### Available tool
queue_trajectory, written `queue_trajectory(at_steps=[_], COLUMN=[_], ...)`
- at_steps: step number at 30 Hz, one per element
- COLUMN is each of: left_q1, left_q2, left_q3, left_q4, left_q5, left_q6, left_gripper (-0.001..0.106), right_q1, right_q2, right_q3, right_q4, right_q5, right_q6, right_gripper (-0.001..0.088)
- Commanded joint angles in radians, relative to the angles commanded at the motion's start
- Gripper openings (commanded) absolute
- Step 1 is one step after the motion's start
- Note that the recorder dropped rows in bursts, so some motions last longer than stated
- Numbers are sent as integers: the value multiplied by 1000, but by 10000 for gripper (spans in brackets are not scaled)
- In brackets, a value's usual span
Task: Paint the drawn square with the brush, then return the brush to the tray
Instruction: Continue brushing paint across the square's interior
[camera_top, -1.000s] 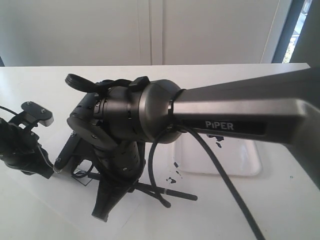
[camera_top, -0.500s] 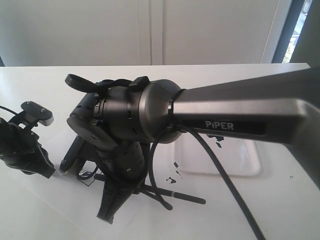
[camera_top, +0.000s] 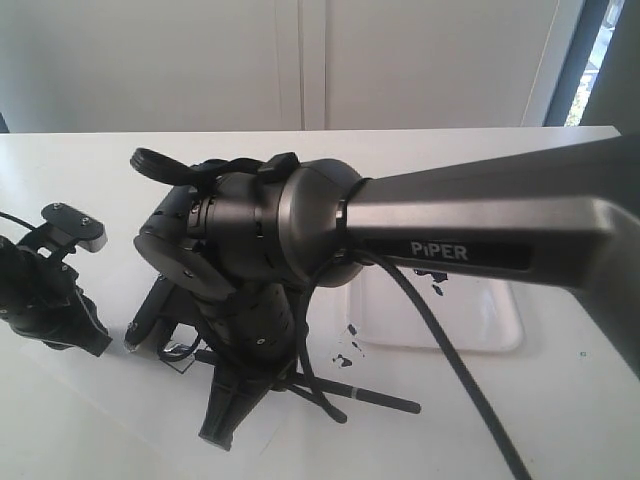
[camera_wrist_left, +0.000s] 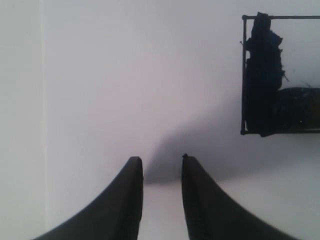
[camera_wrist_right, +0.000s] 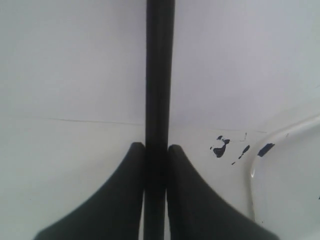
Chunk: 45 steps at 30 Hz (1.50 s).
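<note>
The right gripper (camera_wrist_right: 156, 150) is clamped on the black handle of the brush (camera_wrist_right: 160, 75), which lies low over the near side of the tabletop (camera_top: 80, 170), just beside the tray (camera_wrist_right: 256, 165). The left gripper (camera_wrist_left: 160, 161) stands open and empty near the drawn square (camera_wrist_left: 281, 75), which is partly smeared dark blue.

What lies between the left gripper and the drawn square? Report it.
Nothing: in the left wrist view only bare white surface, lightly shadowed, separates the left gripper from the drawn square.
</note>
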<state>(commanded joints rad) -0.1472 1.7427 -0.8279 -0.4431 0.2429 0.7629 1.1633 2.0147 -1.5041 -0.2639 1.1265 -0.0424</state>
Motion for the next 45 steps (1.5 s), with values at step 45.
queue_trajectory(at_steps=[45], left_q1=[-5], left_q2=[15], left_q3=[0], left_q4=[9], left_q5=[-4], left_q6=[-5], left_gripper=[340], right_q1=[0], right_q2=[-16], right_q3=[3], right_q4=[25], right_q5=[23], right_q6=[12], right_gripper=[0])
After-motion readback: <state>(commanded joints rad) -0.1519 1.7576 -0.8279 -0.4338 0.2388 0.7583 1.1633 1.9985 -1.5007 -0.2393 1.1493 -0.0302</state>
